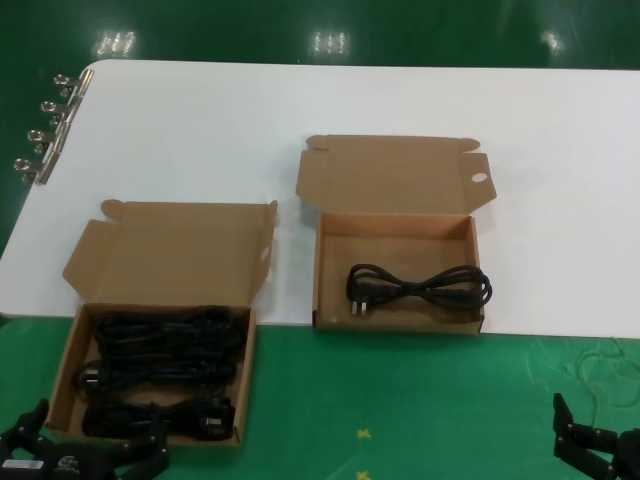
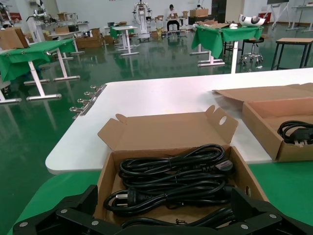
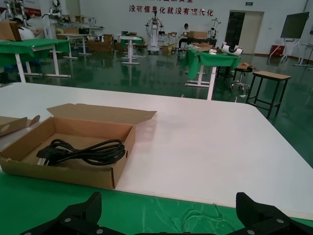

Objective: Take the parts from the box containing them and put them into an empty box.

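Observation:
The box with the parts [image 1: 62,372] lies open at the near left on the green cloth. It holds four bundles of black power cords [image 1: 165,345], also seen in the left wrist view [image 2: 171,176]. My left gripper [image 1: 95,432] is open and empty, above this box's near edge, with its jaws wide apart [image 2: 166,208]. The second box [image 1: 397,322], with an oval hole in its lid tab [image 1: 478,178], lies open at the centre and holds one cord [image 1: 420,288]. My right gripper [image 1: 600,445] is open and empty over the green cloth at the near right [image 3: 168,208].
The white table top [image 1: 300,100] reaches to the far edge. A row of binder clips [image 1: 45,125] is clamped on its left edge. The green cloth [image 1: 400,400] covers the near strip. A thin clear tangle [image 1: 605,365] lies there near my right gripper.

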Motion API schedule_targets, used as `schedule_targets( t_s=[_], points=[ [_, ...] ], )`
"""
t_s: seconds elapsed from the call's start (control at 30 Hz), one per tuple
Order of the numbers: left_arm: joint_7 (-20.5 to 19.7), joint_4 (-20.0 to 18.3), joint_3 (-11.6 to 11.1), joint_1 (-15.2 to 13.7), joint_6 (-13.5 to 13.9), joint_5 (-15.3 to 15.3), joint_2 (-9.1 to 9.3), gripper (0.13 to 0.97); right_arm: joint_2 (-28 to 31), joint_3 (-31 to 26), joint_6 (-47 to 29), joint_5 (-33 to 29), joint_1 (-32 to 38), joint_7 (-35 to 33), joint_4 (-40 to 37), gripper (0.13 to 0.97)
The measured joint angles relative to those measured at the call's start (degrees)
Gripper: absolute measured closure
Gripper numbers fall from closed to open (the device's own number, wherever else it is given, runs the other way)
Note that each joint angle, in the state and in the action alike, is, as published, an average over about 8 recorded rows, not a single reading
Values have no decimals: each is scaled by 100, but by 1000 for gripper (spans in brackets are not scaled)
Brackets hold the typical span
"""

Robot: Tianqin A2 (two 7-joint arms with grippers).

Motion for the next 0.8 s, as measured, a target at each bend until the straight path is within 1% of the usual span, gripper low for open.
schedule_targets(
  t_s=[0.8],
  points=[
    [0, 0, 0, 0, 0, 0, 0, 132, 0, 0, 0, 0, 0, 0, 0, 129]
  ],
)
